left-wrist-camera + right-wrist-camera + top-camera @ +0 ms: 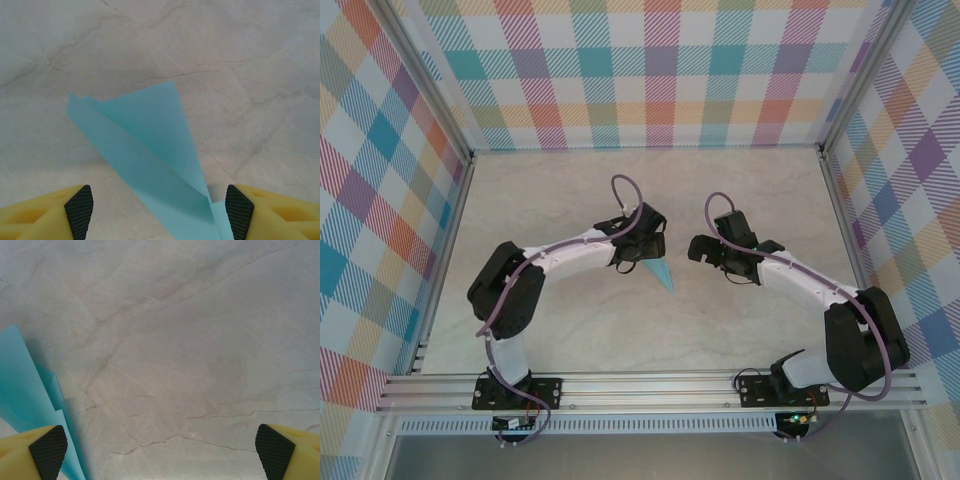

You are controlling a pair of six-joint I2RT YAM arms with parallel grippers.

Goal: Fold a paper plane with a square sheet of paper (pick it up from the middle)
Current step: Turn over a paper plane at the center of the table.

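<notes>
The paper plane [663,272], a narrow pointed dart of thin light blue folded paper, is lying on the pale marbled stone-pattern table [550,210] near its middle, with its tip pointing toward the near edge in the top view. In the left wrist view the paper plane [150,150] is showing a centre crease and layered triangular wings, and one wing appears to be standing slightly off the surface. The left gripper [636,256] is hovering directly over it. Its yellow fingers with black pads are standing well apart [159,210], straddling the dart and gripping nothing, and the pad on the right of that view is sitting just beside the paper's edge. The right gripper [705,250] is sitting just beside the plane, jaws spread fully [162,452] and holding nothing. The blue paper [25,385] is lying outside its pads, at the left edge of that view. You are judging the folding to be complete and the pick-up step to be in hand. For the next move, you are closing the left gripper on the plane's middle to pick it up, keeping the right one near. Watch the left gripper's pad beside the paper, because a sideways pull could be dragging the light dart or opening its folds.
</notes>
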